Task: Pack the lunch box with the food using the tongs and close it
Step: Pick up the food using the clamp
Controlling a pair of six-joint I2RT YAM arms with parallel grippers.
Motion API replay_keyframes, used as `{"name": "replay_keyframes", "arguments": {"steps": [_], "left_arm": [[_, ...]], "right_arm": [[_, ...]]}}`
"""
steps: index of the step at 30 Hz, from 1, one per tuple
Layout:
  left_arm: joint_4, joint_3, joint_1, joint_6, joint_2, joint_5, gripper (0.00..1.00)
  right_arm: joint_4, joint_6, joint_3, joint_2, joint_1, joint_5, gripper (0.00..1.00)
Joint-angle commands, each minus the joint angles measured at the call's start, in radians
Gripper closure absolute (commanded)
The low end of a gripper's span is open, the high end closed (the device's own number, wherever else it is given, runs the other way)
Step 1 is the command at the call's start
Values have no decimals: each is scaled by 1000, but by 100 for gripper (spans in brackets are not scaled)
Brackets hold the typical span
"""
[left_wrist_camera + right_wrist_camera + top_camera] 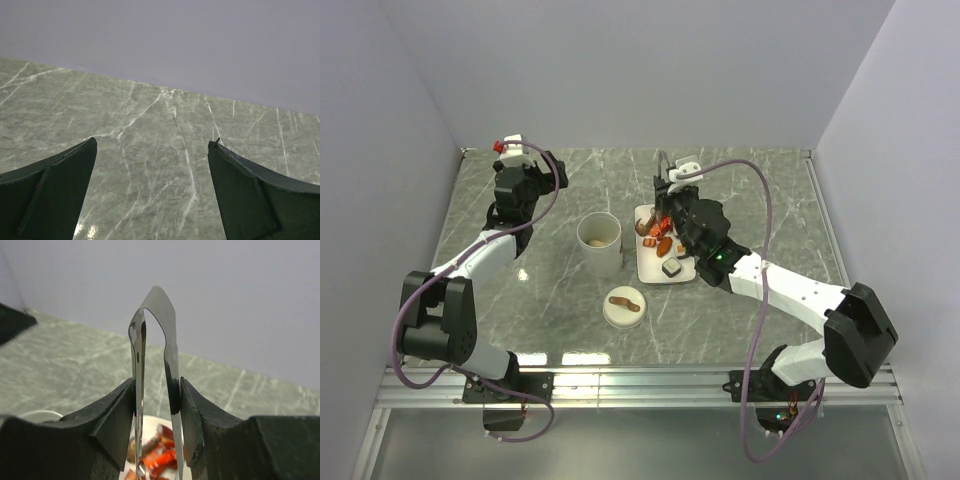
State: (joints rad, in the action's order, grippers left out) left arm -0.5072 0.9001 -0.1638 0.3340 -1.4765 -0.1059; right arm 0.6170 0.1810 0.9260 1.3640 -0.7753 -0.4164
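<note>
The white lunch box (601, 250) stands open left of the plate, with a beige ball (597, 241) inside it. Its cream lid (623, 307) with the brown strap lies on the table in front. My right gripper (669, 197) (156, 395) is shut on the grey tongs (170, 340), squeezing both arms, the joined end pointing up and away. The tong tips hang over red-orange food (663, 226) (161, 457) at the plate's far end. A white-and-black block (671, 267) lies nearer. My left gripper (523, 155) (152, 145) is open over bare table at the far left.
The flat white plate (648, 268) (150, 424) sits at the table's centre, right of the lunch box. The grey back wall runs close behind both grippers. A metal rail crosses the near edge by the arm bases.
</note>
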Motion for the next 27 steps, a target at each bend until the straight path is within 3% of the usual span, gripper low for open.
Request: {"name": "replay_keyframes", "arguments": {"steps": [1,27], "left_arm": [[-24,42,-5,-9,-1,9,1],[-28,40,-5,-6,1,25,0]], "right_arm": [[30,2,-4,3,4,-90,53],[-16,-20,-58,81,5,-203,52]]}}
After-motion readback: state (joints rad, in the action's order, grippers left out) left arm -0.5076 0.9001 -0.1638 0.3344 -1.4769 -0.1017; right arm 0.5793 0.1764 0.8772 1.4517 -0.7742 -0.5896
